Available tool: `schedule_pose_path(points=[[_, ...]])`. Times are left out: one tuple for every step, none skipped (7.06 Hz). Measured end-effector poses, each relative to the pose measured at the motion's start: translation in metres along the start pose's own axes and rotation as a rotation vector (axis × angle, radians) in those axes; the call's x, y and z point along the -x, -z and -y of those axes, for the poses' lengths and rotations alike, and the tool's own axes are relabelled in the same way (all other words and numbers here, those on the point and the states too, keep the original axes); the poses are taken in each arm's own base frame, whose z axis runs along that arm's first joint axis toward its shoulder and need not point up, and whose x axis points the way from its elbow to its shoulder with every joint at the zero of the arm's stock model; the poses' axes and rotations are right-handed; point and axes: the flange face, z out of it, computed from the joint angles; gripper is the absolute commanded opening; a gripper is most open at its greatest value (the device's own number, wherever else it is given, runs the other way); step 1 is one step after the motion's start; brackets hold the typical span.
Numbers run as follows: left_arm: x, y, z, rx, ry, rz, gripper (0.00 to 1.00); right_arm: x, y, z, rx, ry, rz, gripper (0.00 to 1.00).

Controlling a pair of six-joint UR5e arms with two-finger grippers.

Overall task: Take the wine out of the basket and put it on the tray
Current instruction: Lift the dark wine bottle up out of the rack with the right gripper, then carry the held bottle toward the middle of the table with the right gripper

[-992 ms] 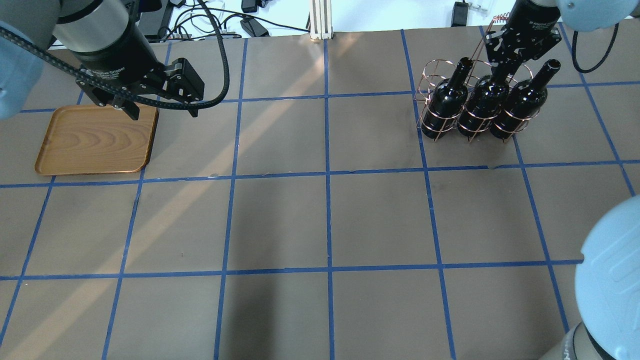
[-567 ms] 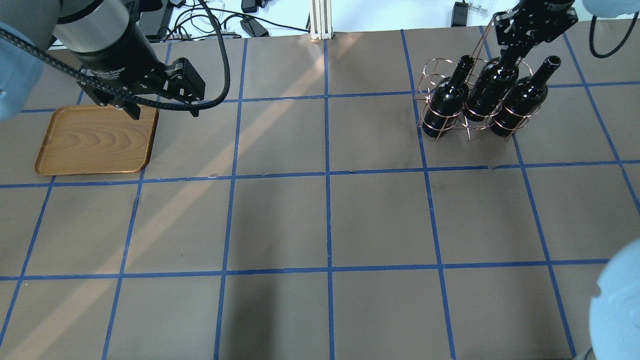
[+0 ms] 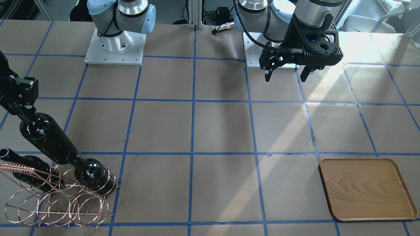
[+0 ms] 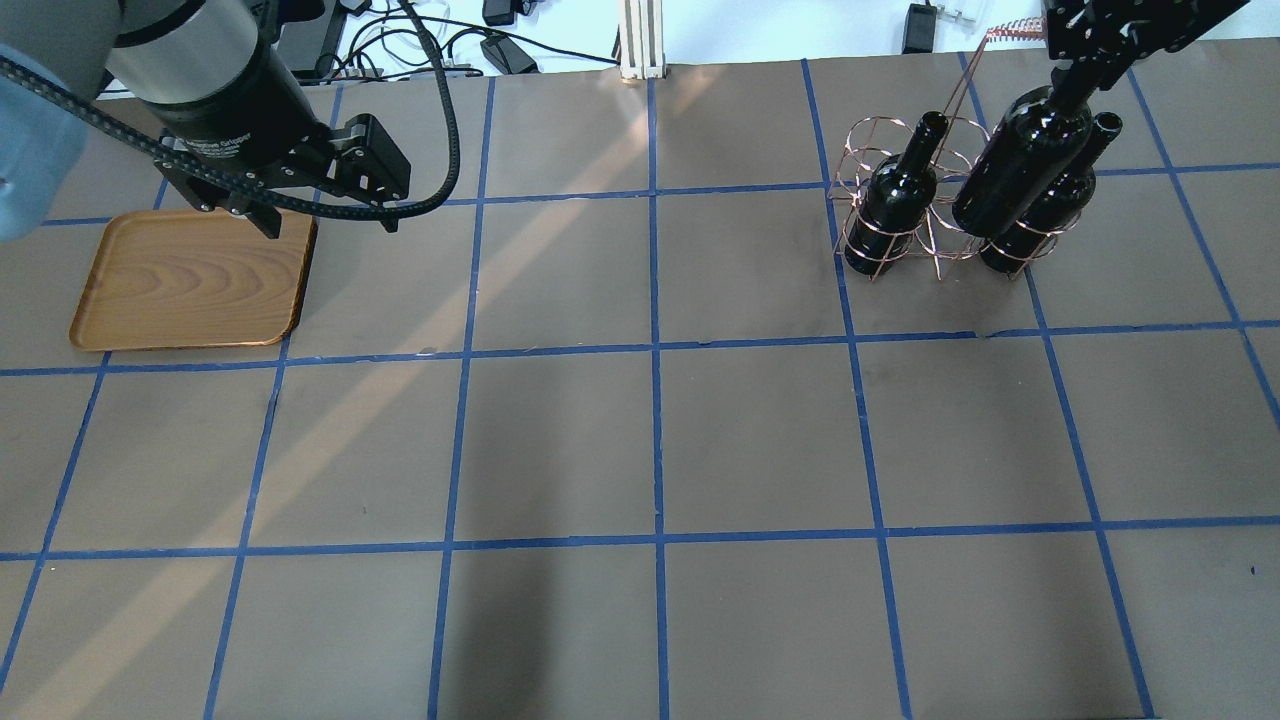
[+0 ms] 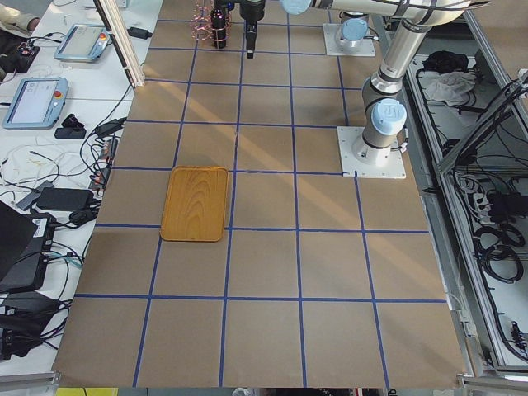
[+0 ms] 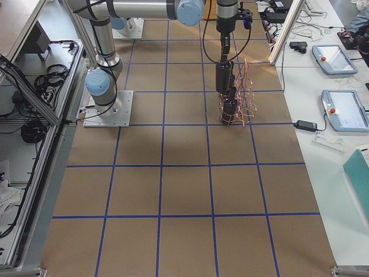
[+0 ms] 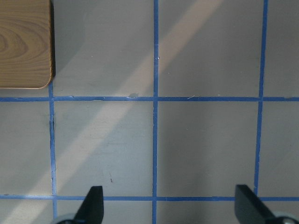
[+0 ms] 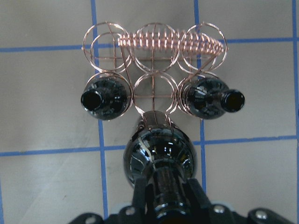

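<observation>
The tray (image 4: 190, 285) lies bare at the table's (image 4: 650, 440) left end. Near its corner, the left gripper (image 4: 329, 223) hangs above the table, jaws spread wide, holding nothing. Far to the right stands the basket (image 3: 62, 209), with two bottles (image 4: 895, 205) in its outer front loops. Between them is the wine (image 4: 1020, 165), raised above their level, its base over the middle loop; whether it is quite clear I cannot tell. The right gripper (image 8: 167, 198) is clamped on its neck.
</observation>
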Motion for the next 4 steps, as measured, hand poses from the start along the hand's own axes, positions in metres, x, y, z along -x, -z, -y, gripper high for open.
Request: schedule_pose_path(points=[[0.002, 0.000, 0.001, -0.001, 0.004, -0.001, 1.00, 0.009, -0.003, -0.011, 0.044, -0.025, 0.005, 0.18], [0.003, 0.001, 0.001, -0.001, 0.006, -0.001, 1.00, 0.033, -0.014, -0.020, 0.080, -0.052, 0.009, 0.17], [0.003, 0.001, 0.001, -0.001, 0.006, -0.002, 1.00, 0.071, -0.029, -0.028, 0.091, -0.085, 0.010, 0.17], [0.004, 0.001, 0.001, -0.001, 0.008, -0.001, 1.00, 0.116, -0.043, -0.036, 0.072, -0.131, 0.014, 0.17]])
